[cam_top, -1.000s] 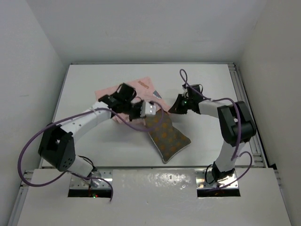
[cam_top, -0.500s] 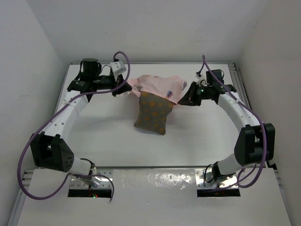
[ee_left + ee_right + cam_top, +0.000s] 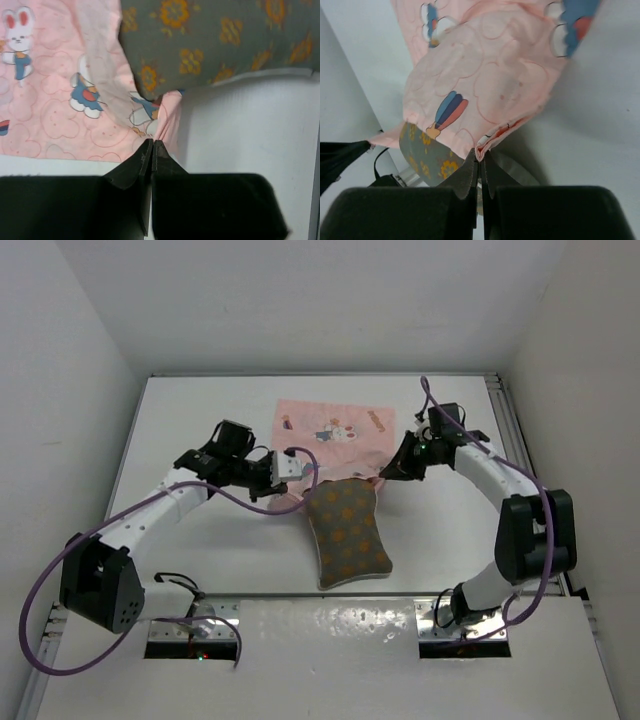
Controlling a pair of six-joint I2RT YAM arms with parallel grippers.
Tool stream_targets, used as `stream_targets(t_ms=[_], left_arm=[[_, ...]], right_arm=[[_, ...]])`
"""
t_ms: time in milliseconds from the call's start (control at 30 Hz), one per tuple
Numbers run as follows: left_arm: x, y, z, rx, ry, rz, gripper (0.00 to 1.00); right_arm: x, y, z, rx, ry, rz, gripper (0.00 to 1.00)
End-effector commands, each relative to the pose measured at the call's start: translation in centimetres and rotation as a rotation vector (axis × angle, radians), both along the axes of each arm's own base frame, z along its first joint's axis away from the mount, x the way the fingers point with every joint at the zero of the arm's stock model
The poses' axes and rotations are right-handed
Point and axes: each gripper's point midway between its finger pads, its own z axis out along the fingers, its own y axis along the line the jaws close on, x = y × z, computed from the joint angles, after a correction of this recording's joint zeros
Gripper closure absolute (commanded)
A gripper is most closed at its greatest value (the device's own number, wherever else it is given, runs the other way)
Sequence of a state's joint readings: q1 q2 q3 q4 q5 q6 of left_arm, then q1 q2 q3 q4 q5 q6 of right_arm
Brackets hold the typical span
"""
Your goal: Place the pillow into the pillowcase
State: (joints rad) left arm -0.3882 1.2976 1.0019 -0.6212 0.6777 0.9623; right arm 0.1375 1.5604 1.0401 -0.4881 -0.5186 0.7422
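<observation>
Well, from above, my left gripper [image 3: 303, 481] and my right gripper [image 3: 386, 471] each sit at a near corner of the pillowcase [image 3: 335, 425]. It lies spread flat on the far part of the table [image 3: 200, 550]. The pillow [image 3: 348, 532] lies between my two grippers with its far end at the case's near edge. Most of its length sticks out bare toward my bases. I judge the job only begun: the mouth is held on both sides, and little more than the pillow's far end is inside.

On my left wrist, my fingers [image 3: 135, 165] are pressed together on a fold of the pillowcase [image 3: 50, 100] hem. The pillow [image 3: 215, 35] fills the upper right, and pink cloth laps over its left edge. Its lower edge lies uncovered on the table [image 3: 240, 130].

On my right wrist, my fingers [image 3: 465, 177] are likewise pinched tight on the edge of the pillowcase [image 3: 485, 85]. A corner of the pillow [image 3: 427, 155] peeks from under the cloth at the lower left, so that corner is in the mouth.

What is left, as I read it, is nearly everything. The case must be drawn over the exposed body of the pillow, or the pillow worked deeper in, until none of it shows.
</observation>
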Motion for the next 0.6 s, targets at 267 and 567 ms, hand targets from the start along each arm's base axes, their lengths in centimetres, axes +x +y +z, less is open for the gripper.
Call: stream_targets(t_ms=[267, 567], left_arm=[[-9.5, 1.0, -5.3, 0.293, 0.014, -0.48, 0.24], [4.4, -3.9, 0.3, -0.059, -0.044, 0.241, 0.48]], right_arm=[[6.1, -1.7, -2.5, -0.212, -0.034, 0.046, 0.52], [2.2, -4.6, -0.6, -0.446, -0.259, 0.083, 0.01]])
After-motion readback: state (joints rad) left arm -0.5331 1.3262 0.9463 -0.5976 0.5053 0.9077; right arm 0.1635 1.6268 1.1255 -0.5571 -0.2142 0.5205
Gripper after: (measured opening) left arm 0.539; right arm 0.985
